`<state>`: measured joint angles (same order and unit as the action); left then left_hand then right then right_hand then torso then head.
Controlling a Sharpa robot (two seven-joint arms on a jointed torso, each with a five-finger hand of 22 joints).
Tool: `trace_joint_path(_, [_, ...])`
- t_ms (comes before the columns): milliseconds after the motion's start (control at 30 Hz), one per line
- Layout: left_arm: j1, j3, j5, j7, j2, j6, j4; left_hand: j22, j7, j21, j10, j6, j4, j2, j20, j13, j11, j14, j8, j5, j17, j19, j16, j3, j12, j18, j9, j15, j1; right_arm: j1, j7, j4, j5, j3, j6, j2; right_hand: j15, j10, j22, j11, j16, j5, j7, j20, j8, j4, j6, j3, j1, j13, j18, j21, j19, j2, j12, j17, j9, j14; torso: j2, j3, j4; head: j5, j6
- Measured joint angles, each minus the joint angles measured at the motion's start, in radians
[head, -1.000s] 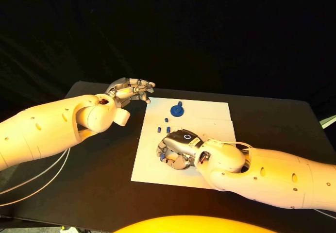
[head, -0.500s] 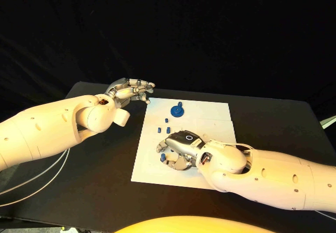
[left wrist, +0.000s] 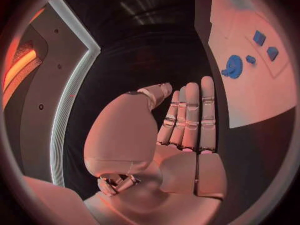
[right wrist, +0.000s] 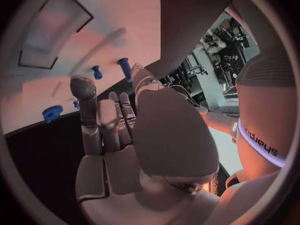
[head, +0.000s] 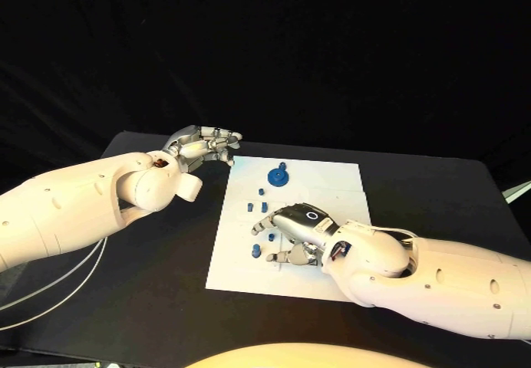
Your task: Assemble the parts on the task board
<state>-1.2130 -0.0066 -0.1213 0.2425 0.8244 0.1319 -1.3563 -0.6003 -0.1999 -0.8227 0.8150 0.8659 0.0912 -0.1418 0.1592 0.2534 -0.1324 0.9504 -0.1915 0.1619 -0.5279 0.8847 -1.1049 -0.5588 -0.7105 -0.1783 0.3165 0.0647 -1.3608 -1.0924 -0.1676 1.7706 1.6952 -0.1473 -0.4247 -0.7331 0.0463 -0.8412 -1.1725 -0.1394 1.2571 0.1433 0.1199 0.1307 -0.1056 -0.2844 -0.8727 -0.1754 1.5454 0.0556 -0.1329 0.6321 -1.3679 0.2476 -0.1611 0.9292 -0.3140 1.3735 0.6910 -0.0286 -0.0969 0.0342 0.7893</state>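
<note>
My right robot hand (head: 290,234) lies low over the near half of the task board (head: 332,180), palm down, fingers spread and curved toward the white plate. Small blue parts sit right at my fingertips: one peg (head: 255,250) by the left edge of the board and another (head: 273,257) tucked just under the fingers. I cannot tell whether any of these is pinched or only touched; from the right wrist view my fingers (right wrist: 100,120) reach out over the board with a blue peg (right wrist: 124,67) and a smaller one (right wrist: 96,71) standing beyond them and a wider blue piece (right wrist: 52,113) near the board's edge, none plainly in my grasp.

My left robot hand (head: 208,142) hangs off the board, above the black table (head: 166,307) at its far left corner, fingers curled loosely with nothing in them. In the left wrist view those fingers (left wrist: 190,117) lie straight and close together, empty.

On the far half of the board stands the round blue disc part (head: 280,175) with a short stem, a tiny peg (head: 262,189) just beside it, and a pair of small blocks (head: 259,205) nearer the middle. The left wrist view shows the same disc (left wrist: 233,66) and two blocks (left wrist: 259,37).

The only writing I can read is a dark word on the white casing in the right wrist view, seen upside down, apparently "sharpa" (right wrist: 262,141).
</note>
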Motion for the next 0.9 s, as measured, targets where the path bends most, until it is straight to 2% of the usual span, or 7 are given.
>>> trace_joint_path(67, [0.0,0.0,0.0,0.0,0.0,0.0,0.0,0.0,0.0,0.0,0.0,0.0,0.0,0.0,0.0,0.0,0.0,0.0,0.0,0.0,0.0,0.0,0.0,0.0,0.0,0.0,0.0,0.0,0.0,-0.017,0.0,0.019,-0.047,0.004,-0.028,-0.036,0.0,-0.007,0.0,0.007,0.01,0.0,0.009,0.0,0.0,0.0,0.009,0.0,0.0,0.007,0.0,0.001,0.0,0.0,-0.023,-0.001,0.0,0.0,0.0,0.0001,0.0005,-0.007,-0.003])
trace_joint_path(133, [0.0,0.0,0.0,0.0,0.0,0.0,0.001,0.0,0.0,0.0,0.0,0.0,0.0,0.0,0.0,0.0,0.0,0.0,0.0,0.0,0.0,0.0,0.0,0.0,0.0,0.0,0.0,0.0,0.0,-0.037,-0.004,0.033,-0.11,0.006,-0.049,-0.071,-0.021,-0.084,-0.023,0.02,0.026,0.0,0.052,-0.018,0.0,0.0,-0.025,0.0,0.018,0.015,0.001,0.082,-0.018,-0.019,-0.083,0.026,0.0,0.022,-0.001,0.0001,0.0011,-0.018,-0.007])
trace_joint_path(200, [0.0,-0.001,0.0,0.0,0.001,0.0,0.002,0.0,0.0,0.0,0.0,0.0,0.0,0.0,0.0,0.0,0.0,0.0,0.0,0.0,0.0,0.0,0.0,0.0,0.0,0.0,0.0,0.0,0.0,-0.069,-0.019,0.045,-0.21,0.009,-0.055,-0.122,-0.023,-0.141,-0.045,0.02,0.044,0.0,0.054,-0.02,-0.001,0.0,-0.062,-0.001,-0.005,0.021,0.002,0.135,-0.031,-0.042,-0.108,0.056,0.0,0.024,-0.002,-0.0007,0.0018,-0.028,-0.01])
trace_joint_path(433, [0.0,-0.004,0.0,0.0,0.009,0.002,0.003,0.0,0.0,0.0,0.0,0.0,0.0,0.0,0.0,0.0,0.0,0.0,0.0,0.0,0.0,0.0,0.0,0.0,0.0,0.0,0.0,0.0,0.0,-0.137,-0.111,0.056,-0.477,0.013,-0.019,-0.286,-0.068,-0.298,-0.125,0.058,0.146,-0.001,0.014,-0.047,-0.031,-0.004,-0.151,-0.005,-0.151,0.087,0.034,0.421,-0.079,-0.046,-0.166,0.279,-0.002,0.096,-0.008,-0.0035,0.0124,-0.074,-0.017])
trace_joint_path(533, [0.0,-0.004,0.0,0.001,0.013,0.003,0.002,0.0,0.0,0.0,0.0,0.0,0.0,0.0,0.0,0.0,0.0,0.0,0.0,0.0,0.0,0.0,0.0,0.0,0.0,0.0,0.0,0.0,0.0,-0.143,-0.153,0.068,-0.511,0.008,0.02,-0.339,-0.079,-0.349,-0.125,0.081,0.155,-0.001,-0.004,-0.06,-0.074,-0.004,-0.168,-0.004,-0.253,0.241,0.035,0.475,-0.092,-0.06,-0.284,0.287,-0.025,0.086,-0.01,-0.0037,0.0174,-0.089,-0.018])
trace_joint_path(700, [0.001,-0.006,0.001,0.001,0.017,0.004,-0.001,0.0,0.0,0.0,0.0,0.0,0.0,0.0,0.0,0.0,0.0,0.0,0.0,0.0,0.0,0.0,0.0,0.0,0.0,0.0,0.0,0.0,0.0,-0.144,-0.214,0.099,-0.518,-0.003,0.064,-0.409,-0.09,-0.352,-0.125,0.084,0.18,-0.001,-0.007,-0.068,-0.122,-0.003,-0.164,0.058,-0.254,0.636,0.05,0.567,-0.1,-0.062,-0.593,0.33,-0.075,0.096,-0.012,-0.0033,0.0227,-0.106,-0.017])
trace_joint_path(900, [0.001,-0.008,0.001,0.002,0.019,0.004,-0.003,0.0,0.0,0.0,0.0,0.0,0.0,0.0,0.0,0.0,0.0,0.0,0.0,0.0,0.0,0.0,0.0,0.0,0.0,0.0,0.0,0.0,0.0,-0.13,-0.293,0.128,-0.499,-0.016,0.073,-0.451,-0.09,-0.375,-0.125,0.094,0.215,-0.001,-0.012,-0.068,-0.154,0.0,-0.159,0.154,-0.296,1.049,0.072,0.648,-0.1,-0.11,-0.926,0.363,-0.119,0.096,-0.015,-0.0033,0.0278,-0.119,-0.012])
